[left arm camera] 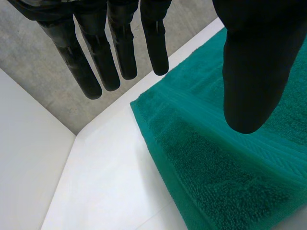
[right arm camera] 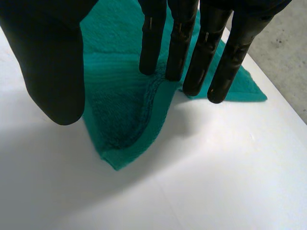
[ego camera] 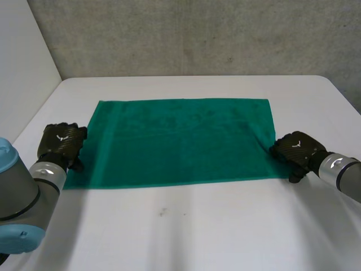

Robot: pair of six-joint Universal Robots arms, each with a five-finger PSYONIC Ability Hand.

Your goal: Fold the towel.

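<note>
A green towel [ego camera: 180, 141] lies spread out flat in the middle of the white worktop [ego camera: 197, 226]. Its long axis runs left to right, with the long edges facing the near and far sides and the short edges pointing toward the two arms. The left hand [ego camera: 61, 145] sits at the towel's left short edge, somewhat nearer the near corner than the far one. In the left wrist view the left hand [left arm camera: 249, 72] is spread. Its fingers [left arm camera: 96, 62] are straight and side by side above the bare worktop just off the cloth, and the thumb is held well apart from them above the towel [left arm camera: 216, 182] — nothing is held between them, and I cannot tell whether any fingertip touches the cloth. The towel's woven border band runs along that edge under the thumb. The right hand [ego camera: 296, 149] is at the right short edge, close to the near right corner. In the right wrist view the right hand [right arm camera: 53, 62] is also spread. Its straight fingers [right arm camera: 175, 43] point down at the towel [right arm camera: 120, 120] right along its edge, and the thumb stands apart on the other side. Here the cloth is not flat — it is rumpled into a low raised ridge between thumb and fingers, with one corner jutting out on the worktop beneath the hand.
</note>
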